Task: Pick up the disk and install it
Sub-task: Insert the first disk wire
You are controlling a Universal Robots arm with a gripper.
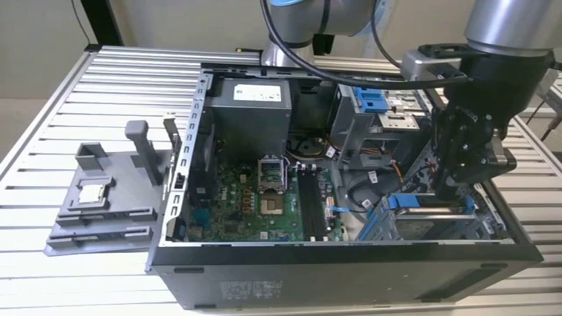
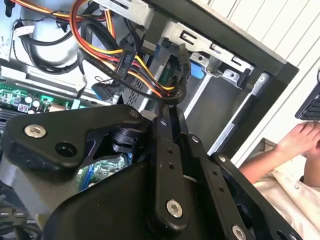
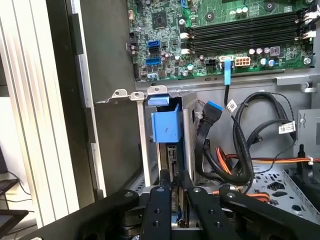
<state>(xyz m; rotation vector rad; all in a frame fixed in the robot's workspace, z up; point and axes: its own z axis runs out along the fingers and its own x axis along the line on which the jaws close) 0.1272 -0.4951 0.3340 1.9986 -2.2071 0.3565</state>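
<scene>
Exterior view: an open black steel computer case (image 1: 351, 263) lies on a ribbed aluminium surface (image 1: 52, 276). The arm reaches down into the drive bay (image 1: 478, 227) at the corner of the case on the exterior view's right. The claw (image 1: 445, 192) sits directly above the disk (image 1: 426, 205), tips at its upper edge, so the disk lies straight below the claw. Second wrist view: the claw's matte black links (image 2: 167, 115) point into the bay past a sheathed red, yellow and black cable bundle (image 2: 135, 65); a person's hand (image 2: 300, 140) rests outside the case wall. First wrist view: the disk (image 3: 173, 155) stands on edge in the sheet-metal bay, a thin grey slab capped by its blue plastic rail (image 3: 165, 125). Its long axis runs straight away from the claw (image 3: 175, 182) toward the green motherboard (image 3: 225, 30). The fingers are drawn in narrow, one on each flat face, and appear clamped on the disk's near edge; the disk looks part-seated between the bay walls
</scene>
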